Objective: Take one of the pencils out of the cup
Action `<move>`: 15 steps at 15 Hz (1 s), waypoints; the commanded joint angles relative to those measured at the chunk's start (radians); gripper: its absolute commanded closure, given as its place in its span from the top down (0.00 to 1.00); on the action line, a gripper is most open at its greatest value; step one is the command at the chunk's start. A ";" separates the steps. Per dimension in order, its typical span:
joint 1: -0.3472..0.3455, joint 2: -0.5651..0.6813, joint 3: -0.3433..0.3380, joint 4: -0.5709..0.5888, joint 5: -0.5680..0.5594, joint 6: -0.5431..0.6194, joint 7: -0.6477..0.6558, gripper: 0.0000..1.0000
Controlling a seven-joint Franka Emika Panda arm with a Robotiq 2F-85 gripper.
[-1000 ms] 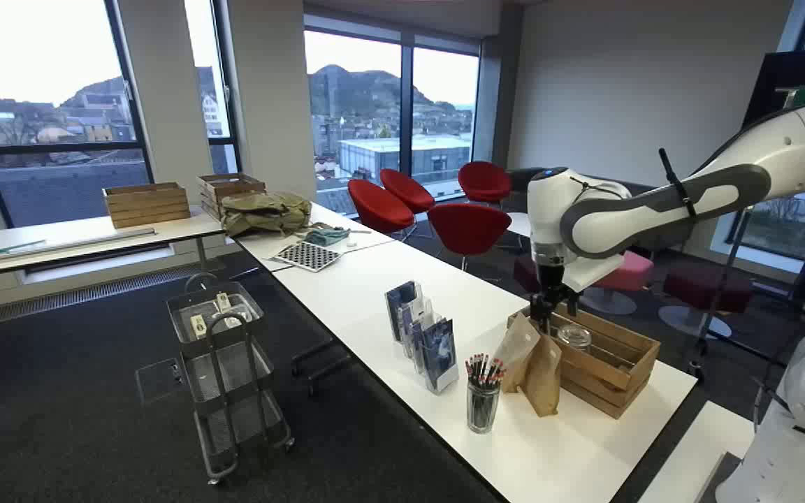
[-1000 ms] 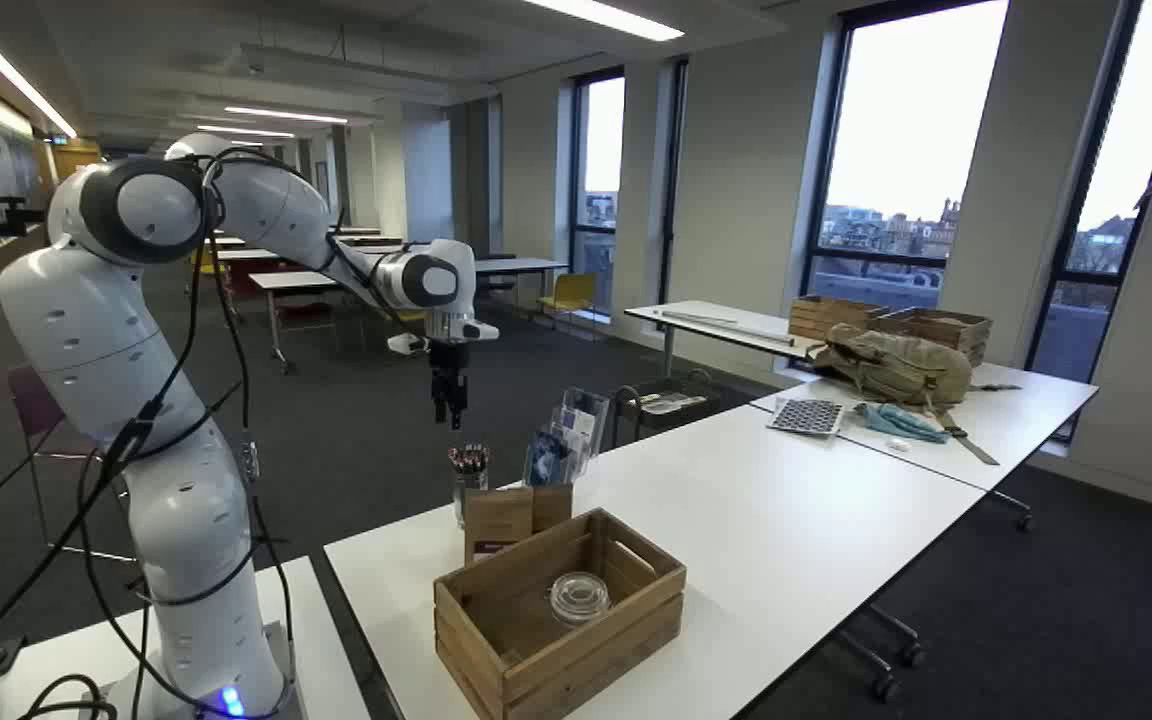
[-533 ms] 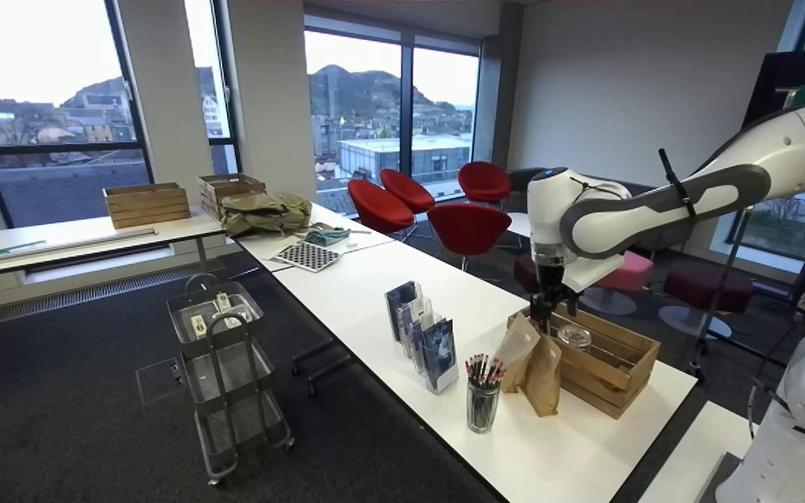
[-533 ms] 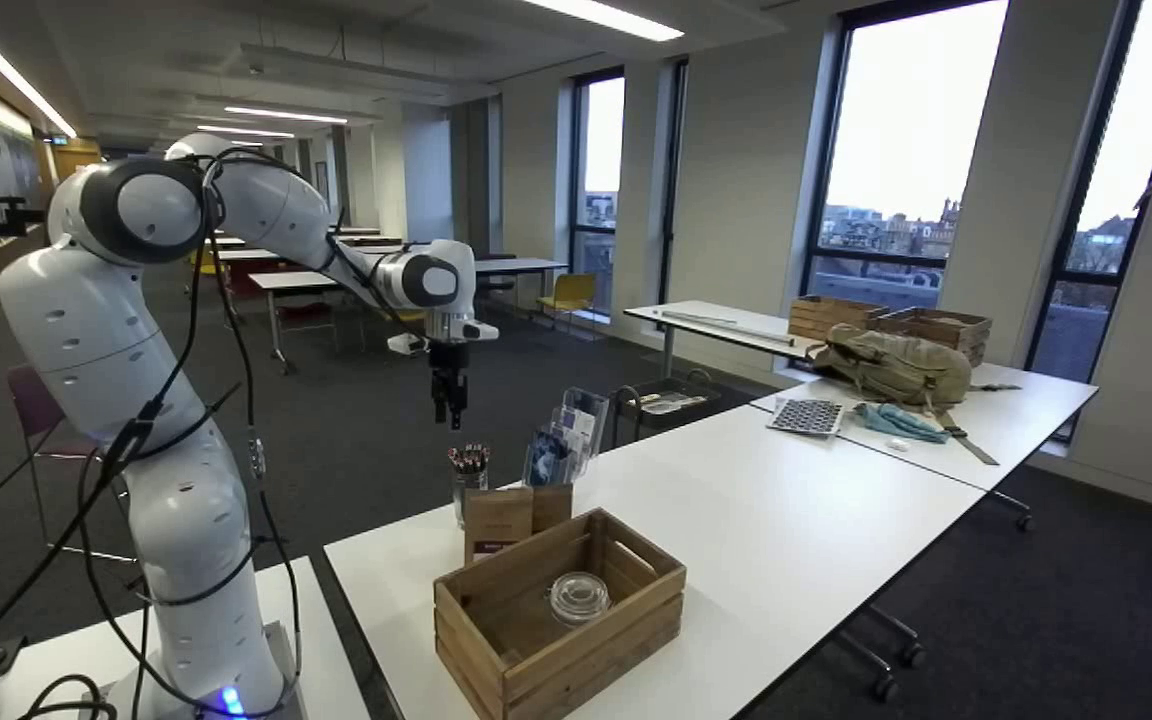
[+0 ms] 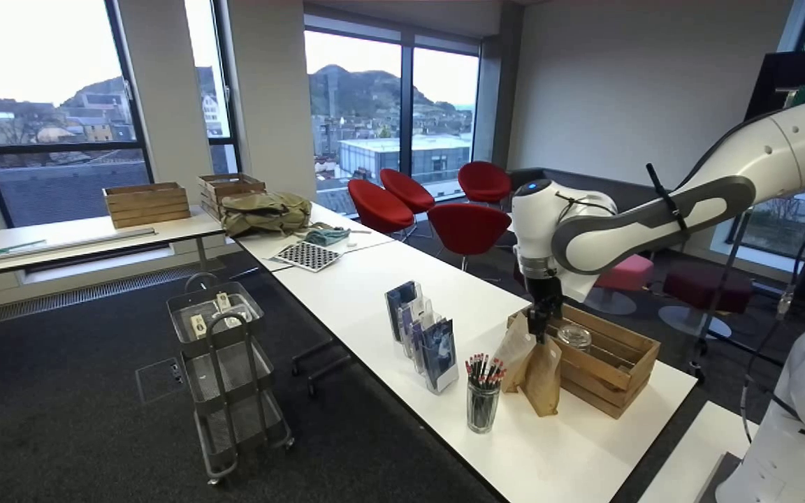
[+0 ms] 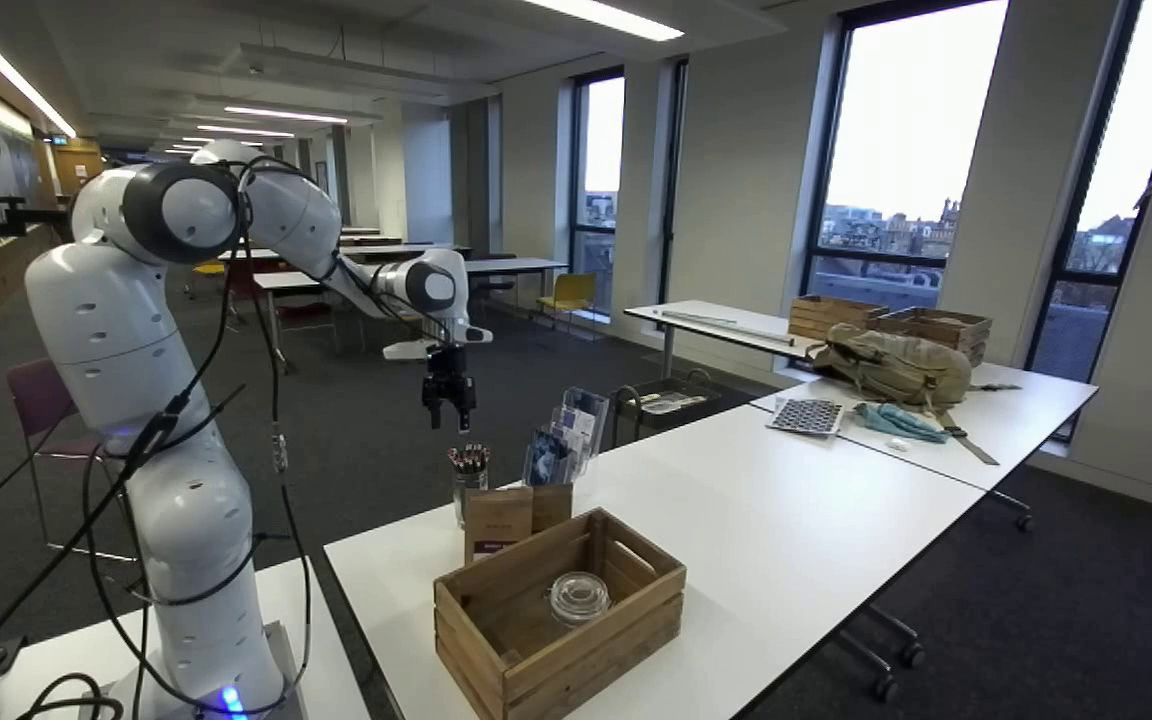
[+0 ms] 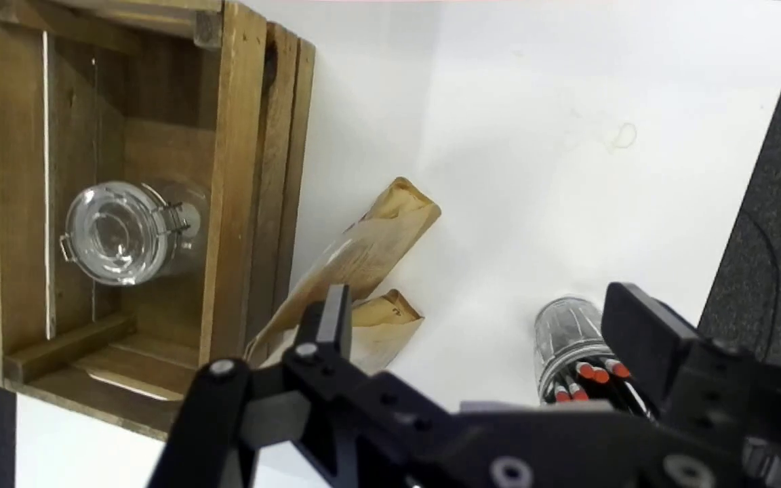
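A robot gripper, empty and spread wide, has just swivelled above the white table, apparently lining up for a grasp, while the red-tipped pencils stand ungrasped in their clear glass tumbler beside two brown paper bags.

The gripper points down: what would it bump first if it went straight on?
Probably a paper bag: in the wrist view, one finger of the open gripper overlaps it. Depth is unclear, so maybe the table.
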 commanded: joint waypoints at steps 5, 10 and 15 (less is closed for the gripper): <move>0.077 0.084 -0.032 0.042 0.005 0.234 -0.301 1.00; 0.105 0.096 -0.059 0.012 0.162 0.378 -0.582 1.00; 0.111 0.135 -0.070 0.019 0.314 0.325 -0.777 1.00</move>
